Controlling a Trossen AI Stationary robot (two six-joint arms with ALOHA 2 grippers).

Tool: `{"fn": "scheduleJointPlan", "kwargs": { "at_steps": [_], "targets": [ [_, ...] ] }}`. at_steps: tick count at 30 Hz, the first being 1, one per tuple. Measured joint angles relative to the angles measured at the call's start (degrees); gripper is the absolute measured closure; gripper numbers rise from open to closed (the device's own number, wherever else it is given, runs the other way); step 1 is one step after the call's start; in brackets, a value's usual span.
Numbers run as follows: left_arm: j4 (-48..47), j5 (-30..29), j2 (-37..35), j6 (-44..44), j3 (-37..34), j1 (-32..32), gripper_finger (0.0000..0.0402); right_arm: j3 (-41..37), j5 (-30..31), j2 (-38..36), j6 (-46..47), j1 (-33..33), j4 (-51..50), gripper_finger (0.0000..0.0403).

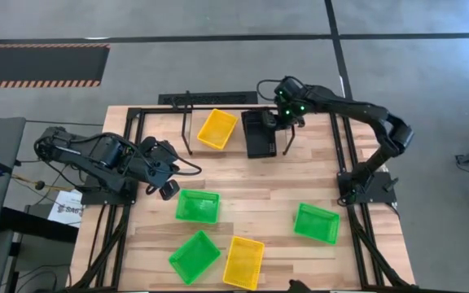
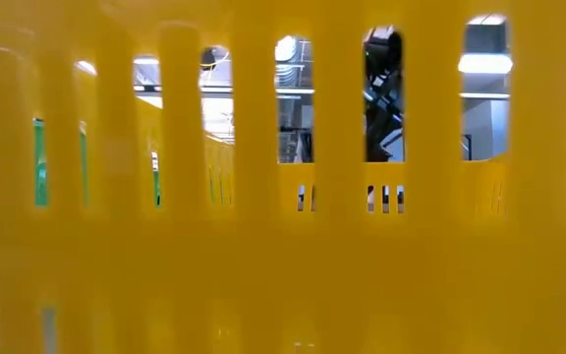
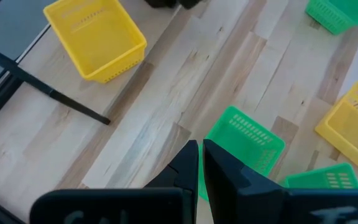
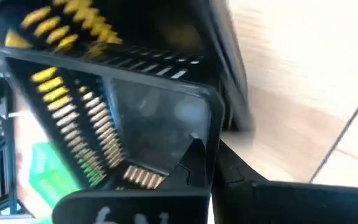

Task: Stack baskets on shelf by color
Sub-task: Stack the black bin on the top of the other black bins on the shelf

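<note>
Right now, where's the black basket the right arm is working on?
In the high view the black basket sits at the table's far edge, right of centre, beside the far yellow basket, with the right gripper shut on its rim.

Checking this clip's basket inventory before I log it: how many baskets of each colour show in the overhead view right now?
Green baskets: 3
Yellow baskets: 2
Black baskets: at least 1; it sits at the shelf under the right gripper, and any stacked beneath cannot be told
Total: 6 visible
</note>
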Motion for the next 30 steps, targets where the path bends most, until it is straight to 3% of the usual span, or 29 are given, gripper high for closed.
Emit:
{"fn": "scheduleJointPlan", "kwargs": {
  "at_steps": [21, 30],
  "targets": [
    [0.12, -0.13, 0.01, -0.27, 0.00, 0.00, 0.0391, 11.36, -0.29, -3.09, -5.11, -1.80, 0.14, 0.0401],
    [0.14, -0.20, -0.01, -0.34, 0.00, 0.00, 0.0391, 13.18, 2.24, -3.10, -7.86, -1.84, 0.09, 0.0401]
  ]
}}
